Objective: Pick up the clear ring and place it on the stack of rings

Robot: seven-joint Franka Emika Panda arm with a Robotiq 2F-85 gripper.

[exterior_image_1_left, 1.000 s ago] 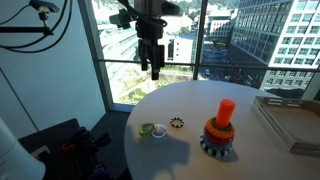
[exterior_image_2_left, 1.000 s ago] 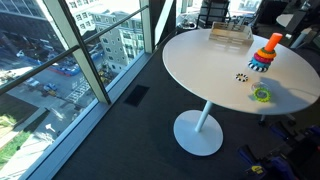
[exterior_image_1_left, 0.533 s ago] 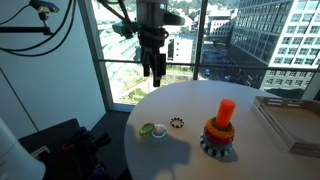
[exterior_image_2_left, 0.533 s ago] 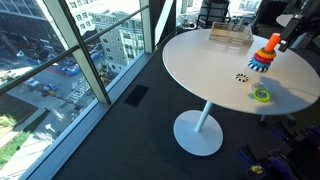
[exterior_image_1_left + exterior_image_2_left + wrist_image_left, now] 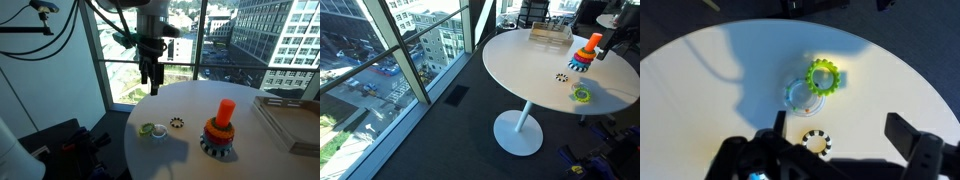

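Observation:
The clear ring lies flat on the white round table, touching the yellow-green ring. It also shows in an exterior view beside the yellow-green ring. A small black-and-white ring lies nearby. The stack of rings stands upright on its black-and-white base, and it shows in the other exterior view too. My gripper hangs open and empty well above the table, over the loose rings.
A flat beige tray sits at the table's far side. Tall windows stand behind the table. A dark chair or cart stands low beside the table edge.
My gripper has come down toward the table and turned a little. The rings and the stack have not moved.

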